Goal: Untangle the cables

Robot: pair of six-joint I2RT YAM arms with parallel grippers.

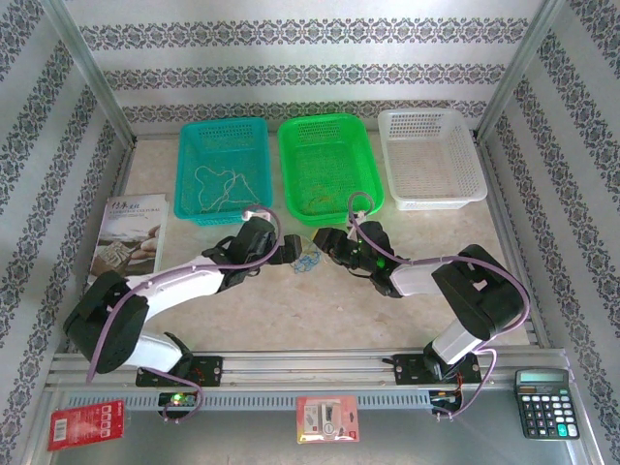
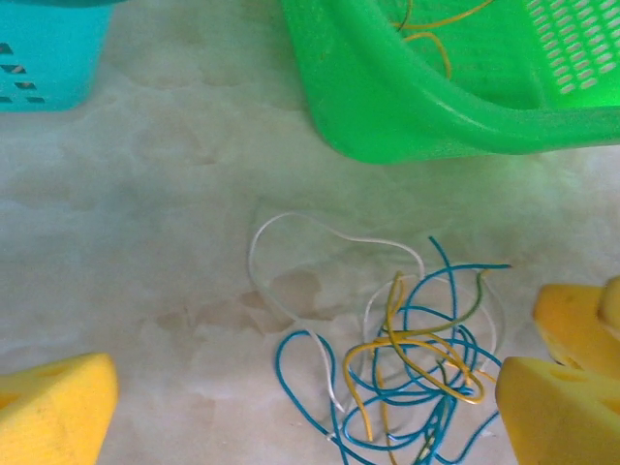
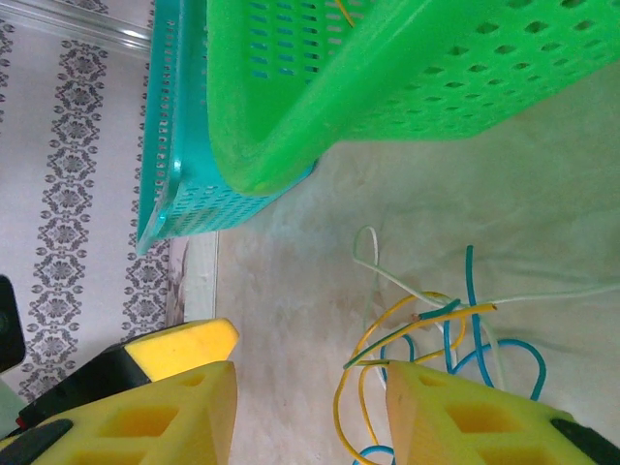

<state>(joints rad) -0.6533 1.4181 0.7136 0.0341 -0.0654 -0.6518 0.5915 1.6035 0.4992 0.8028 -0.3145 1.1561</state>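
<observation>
Cables (image 1: 308,258) in one small tangle lie on the table (image 1: 291,320) just in front of the green basket (image 1: 325,123), between my left gripper (image 1: 288,254) and my right gripper (image 1: 327,244). From above, the knot is too small to sort strand from strand, and my fingers crowd it on both sides.

Left wrist view: blue, yellow and white strands cross over one another, and a white loop reaches out to the left. The bottom edge cuts off the lowest loops. My left gripper stands wide, one finger (image 2: 53,412) at each side of the frame, touching no strand that I can see.

Right wrist view: my right gripper is parted with a clear gap and pinches nothing. A yellow loop shows in that gap beside one finger (image 3: 465,421), which hides the strands beneath it. I cannot tell whether loop and finger touch.

A cream cord (image 1: 218,186) lies in the teal basket (image 1: 225,123) and a yellow cord (image 1: 315,205) in the green one. The white basket (image 1: 431,116) sits to their right.

The table top is pale and marbled, with a metal rail (image 1: 310,366) at its near edge. The walls are white with grey patterned bands. A booklet (image 1: 131,232) lies at the left. A calculator (image 1: 547,402), a red packet (image 1: 85,424) and a second packet (image 1: 326,418) lie on the near ledge.
</observation>
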